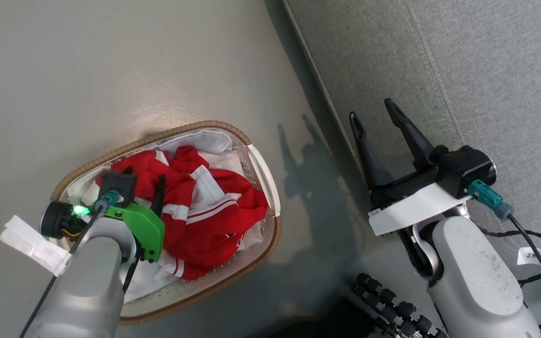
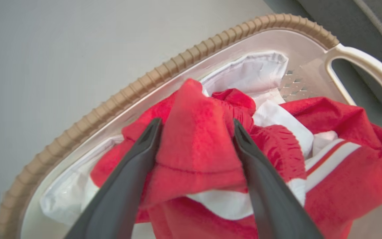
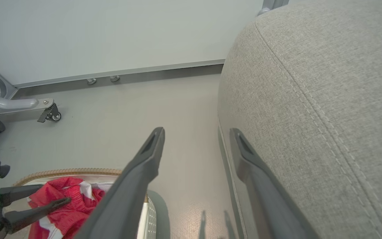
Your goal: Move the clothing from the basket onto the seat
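The left hand (image 2: 196, 122) is fully open and holds nothing yet. Its 2 fingers stand on both sides of a raised red fold of the clothing (image 2: 194, 156), probably so that closing will catch it. The clothing lies under and between these fingers, inside the 1 basket (image 1: 195, 126). The right hand (image 1: 371, 109), also wide open and empty, hovers just beside the 1 seat (image 1: 463, 70). I see 1 red heap, and I cannot separate the garments in it.

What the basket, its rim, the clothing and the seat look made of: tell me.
Basket: glossy white plastic, moulded holes. Rim: brown ribbed band, perhaps plastic imitating wicker. Clothing: matte red knit, probably synthetic. Seat: grey woven upholstery, visible weave, stitched seams.
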Robot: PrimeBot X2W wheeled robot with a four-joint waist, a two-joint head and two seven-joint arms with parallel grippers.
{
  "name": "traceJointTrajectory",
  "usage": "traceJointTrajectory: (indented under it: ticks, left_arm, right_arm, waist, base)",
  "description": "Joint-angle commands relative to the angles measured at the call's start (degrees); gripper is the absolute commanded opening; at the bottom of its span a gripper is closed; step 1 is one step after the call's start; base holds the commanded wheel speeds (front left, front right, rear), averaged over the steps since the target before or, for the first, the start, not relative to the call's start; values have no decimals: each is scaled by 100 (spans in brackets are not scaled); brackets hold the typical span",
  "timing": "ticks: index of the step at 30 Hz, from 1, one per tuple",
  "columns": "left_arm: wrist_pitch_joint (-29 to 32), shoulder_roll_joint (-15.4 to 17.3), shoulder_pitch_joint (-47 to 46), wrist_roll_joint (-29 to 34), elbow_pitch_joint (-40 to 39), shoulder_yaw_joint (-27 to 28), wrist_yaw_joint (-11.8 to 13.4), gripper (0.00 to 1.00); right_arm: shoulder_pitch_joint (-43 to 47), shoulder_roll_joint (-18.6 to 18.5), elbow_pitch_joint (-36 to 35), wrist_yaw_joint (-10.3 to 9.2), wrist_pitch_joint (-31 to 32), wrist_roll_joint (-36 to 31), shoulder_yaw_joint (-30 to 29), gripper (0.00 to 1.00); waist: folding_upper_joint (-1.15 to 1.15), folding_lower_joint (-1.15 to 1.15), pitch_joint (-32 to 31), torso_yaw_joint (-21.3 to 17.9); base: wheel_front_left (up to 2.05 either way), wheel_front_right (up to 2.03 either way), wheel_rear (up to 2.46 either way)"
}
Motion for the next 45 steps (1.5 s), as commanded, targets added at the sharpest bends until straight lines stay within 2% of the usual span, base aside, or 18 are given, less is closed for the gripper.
traceJointTrajectory:
  ticks: [1, 7, 8, 11, 18, 23, 37, 45]
  left_arm:
    - [-21, -10, -70, -95, 153, -73, -15, 100]
    - [-21, -120, -1, -306, 636, -451, -15, 100]
    - [-14, -140, 8, -366, 717, -520, -15, 80]
    - [-14, -182, -13, -601, 835, -576, -15, 0]
    - [-19, -162, 198, -937, 625, -651, -15, 0]
    - [-20, -155, 577, -1117, 75, -226, 19, 0]
    - [-20, -492, 1815, -651, -1210, 515, -7, 0]
    - [-20, -653, 2251, -534, -2025, 642, -13, 0]
  right_arm:
    - [-32, -9, 11, -4, -27, -7, -19, 100]
    - [-59, -10, 49, -4, -27, -5, -7, 100]
    - [-78, -11, 54, -4, -27, -4, -5, 100]
    - [-92, -11, 66, -4, -27, -25, 1, 100]
    - [-28, -12, 177, -4, -28, -43, -25, 100]
    - [137, -12, 309, -4, -28, -91, -94, 100]
    - [723, -17, 802, -4, -28, -197, -283, 100]
    - [1207, -17, 987, -4, -28, -318, -419, 100]
  waist:
    - [0, -1, 17, -7]
    - [0, -1, -31, 46]
    - [0, -1, -39, 54]
    - [0, -1, -74, 82]
    - [0, -1, -386, 124]
    - [0, -1, -898, 265]
    - [0, -1, -2488, 852]
    - [0, -1, -3189, 1204]
  base:
    - [0, 0, 0]
    - [0, 0, 0]
    - [0, 0, 0]
    - [0, 0, 0]
    - [0, 0, 0]
    - [0, 0, 0]
    - [0, 0, 0]
    - [0, 0, 0]
